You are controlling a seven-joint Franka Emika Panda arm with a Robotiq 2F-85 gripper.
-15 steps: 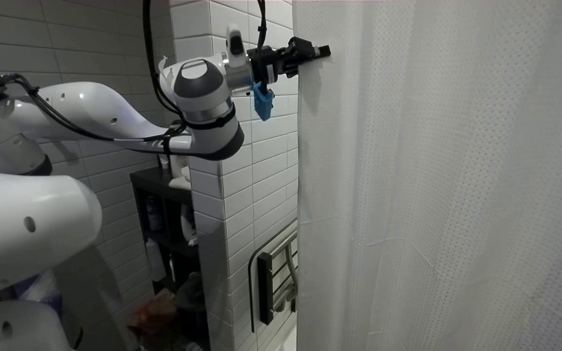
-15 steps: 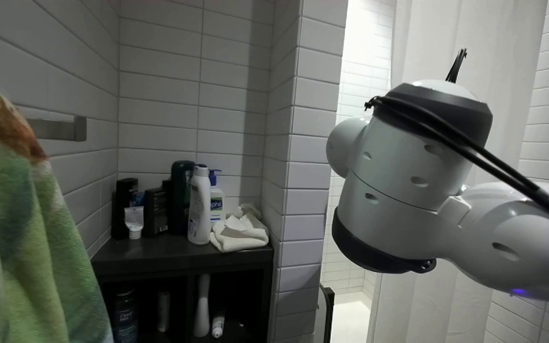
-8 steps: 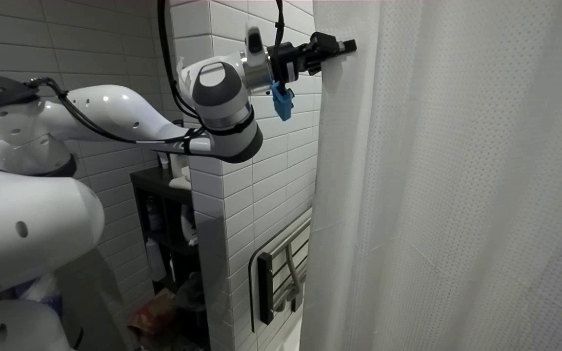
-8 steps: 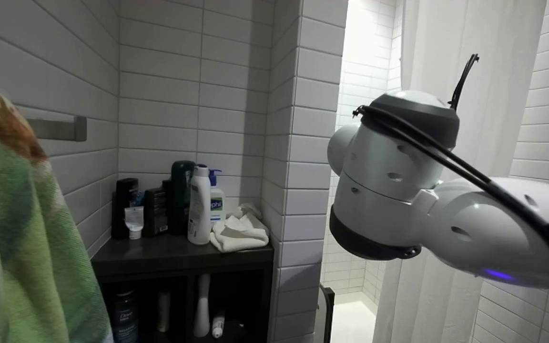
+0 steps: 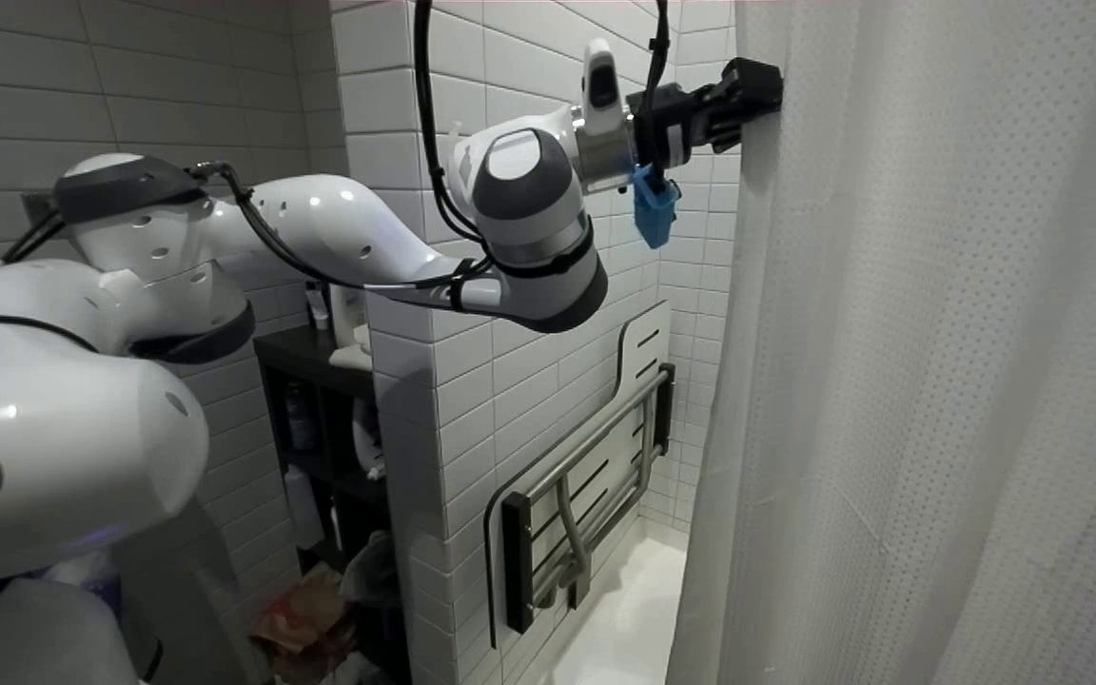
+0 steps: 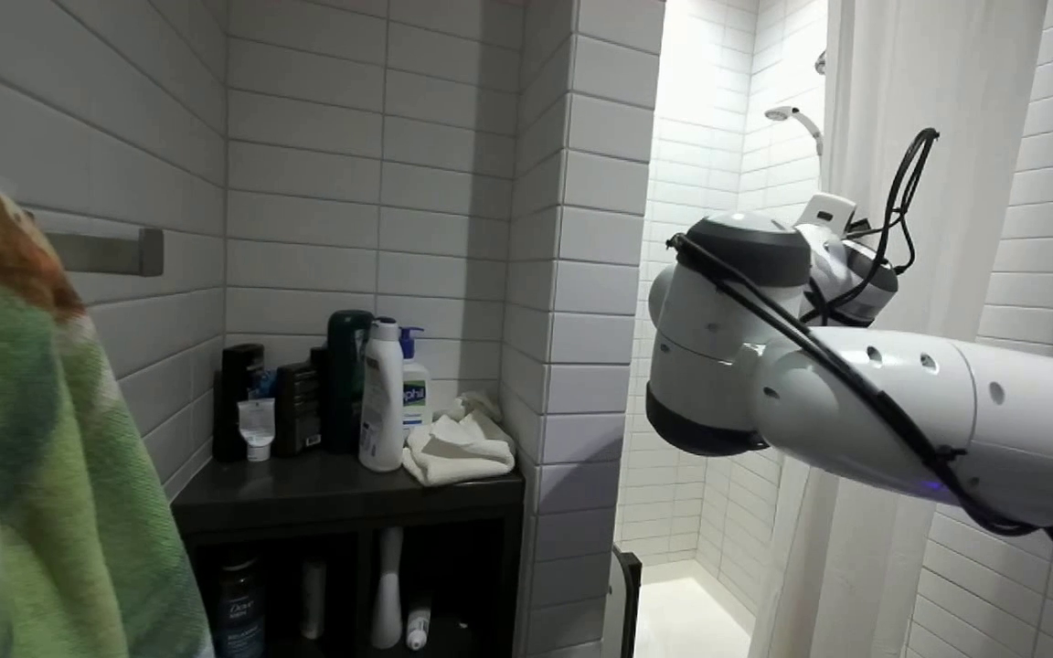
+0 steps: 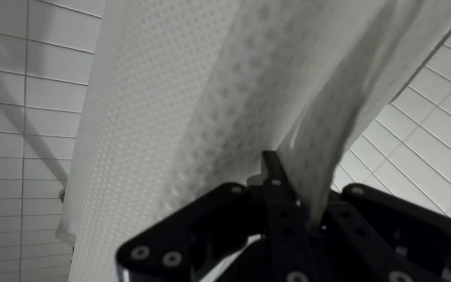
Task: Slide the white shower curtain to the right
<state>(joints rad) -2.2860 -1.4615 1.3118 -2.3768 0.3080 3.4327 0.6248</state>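
We have the gripper (image 7: 305,196) at the free edge of the white shower curtain (image 5: 929,333); the jaws stand narrow, pinching a bunched fold (image 7: 323,156) of cloth, as the wrist view shows; we judge the step in hand to be the sideways drag, with part of the way left to go. We do best to pull level and at an even pace along the line the curtain hangs from, though that line is out of view; a sharp or downward tug could work the fold loose, since such thin cloth probably slips easily; we should let go only once it gathers at the far side; we also want the arm (image 5: 348,228) clear of the tiled wall (image 6: 590,347), and the cables (image 5: 659,43) out of the pleats.

The curtain hangs to the right in both exterior views; left of its edge we see a folding seat (image 5: 581,495) against that wall and the pale shower floor (image 5: 638,580); the cloth is white, dimpled, in long soft upright pleats; its edge leans, the lower part lying further left than the part by the gripper; at the fingers (image 7: 275,174) it crumples into a narrow, shadowed ridge.
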